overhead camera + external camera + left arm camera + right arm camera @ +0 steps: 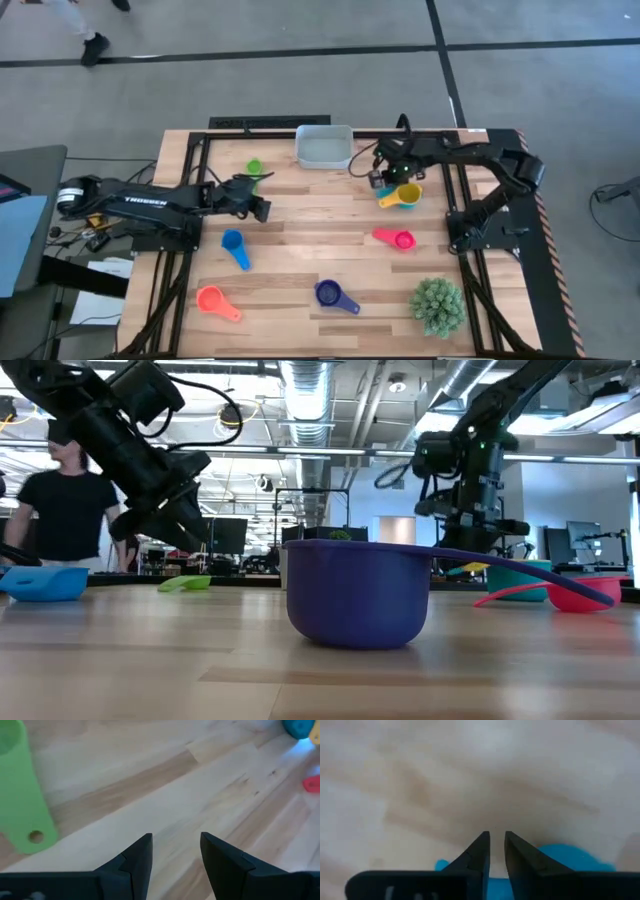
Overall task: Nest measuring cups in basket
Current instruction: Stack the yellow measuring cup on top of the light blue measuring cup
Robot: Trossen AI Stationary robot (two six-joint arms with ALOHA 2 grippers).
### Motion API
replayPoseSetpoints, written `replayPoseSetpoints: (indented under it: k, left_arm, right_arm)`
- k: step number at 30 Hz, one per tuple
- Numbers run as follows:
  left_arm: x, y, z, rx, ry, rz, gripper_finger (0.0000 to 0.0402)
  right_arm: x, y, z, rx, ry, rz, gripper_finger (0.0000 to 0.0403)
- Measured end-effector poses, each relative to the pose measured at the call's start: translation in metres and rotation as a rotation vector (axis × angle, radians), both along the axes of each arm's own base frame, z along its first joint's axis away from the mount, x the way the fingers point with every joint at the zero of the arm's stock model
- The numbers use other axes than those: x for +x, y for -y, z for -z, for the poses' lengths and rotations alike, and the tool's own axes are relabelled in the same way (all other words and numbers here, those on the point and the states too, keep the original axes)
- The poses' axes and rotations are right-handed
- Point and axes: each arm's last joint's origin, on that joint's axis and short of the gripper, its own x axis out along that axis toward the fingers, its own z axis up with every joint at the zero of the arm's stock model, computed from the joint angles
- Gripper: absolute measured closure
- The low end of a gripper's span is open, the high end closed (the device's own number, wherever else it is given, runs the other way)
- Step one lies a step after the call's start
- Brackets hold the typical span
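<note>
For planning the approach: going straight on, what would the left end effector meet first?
The left end effector would probably meet the bare table first; the green measuring cup lies aside.

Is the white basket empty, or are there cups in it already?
Empty. From above, the basket shows only its pale floor, with the green cup and yellow cup lying on the table nearby.

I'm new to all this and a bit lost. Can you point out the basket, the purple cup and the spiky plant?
basket [312, 161]: high view, its front wall.
purple cup [358, 592]: low view, front of its bowl.
spiky plant [437, 305]: high view, middle of its foliage.
</note>
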Motion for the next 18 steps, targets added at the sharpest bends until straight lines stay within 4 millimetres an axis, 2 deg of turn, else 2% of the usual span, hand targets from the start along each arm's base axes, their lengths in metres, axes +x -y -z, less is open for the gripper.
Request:
replayPoseSetpoints:
  k: [5, 8, 13, 18]
  left_arm:
    - [0.016, -0.001, 0.002, -0.017, 0.098, 0.030, 0.0248]
    - [0.032, -0.003, 0.001, -0.015, 0.135, 0.067, 0.0248]
    - [0.075, -0.008, -0.009, 0.066, 0.111, 0.199, 0.0254]
    - [0.128, -0.020, -0.018, 0.146, 0.091, 0.297, 0.0277]
  right_arm:
    - [0.008, -0.027, -0.011, 0.066, 0.068, -0.136, 0.0322]
    - [0.003, -0.042, -0.026, 0.059, 0.080, -0.078, 0.0322]
    - [-0.023, -0.060, -0.056, -0.008, 0.068, 0.110, 0.0322]
    - [-0.054, -0.071, -0.067, -0.019, -0.073, 0.249, 0.0322]
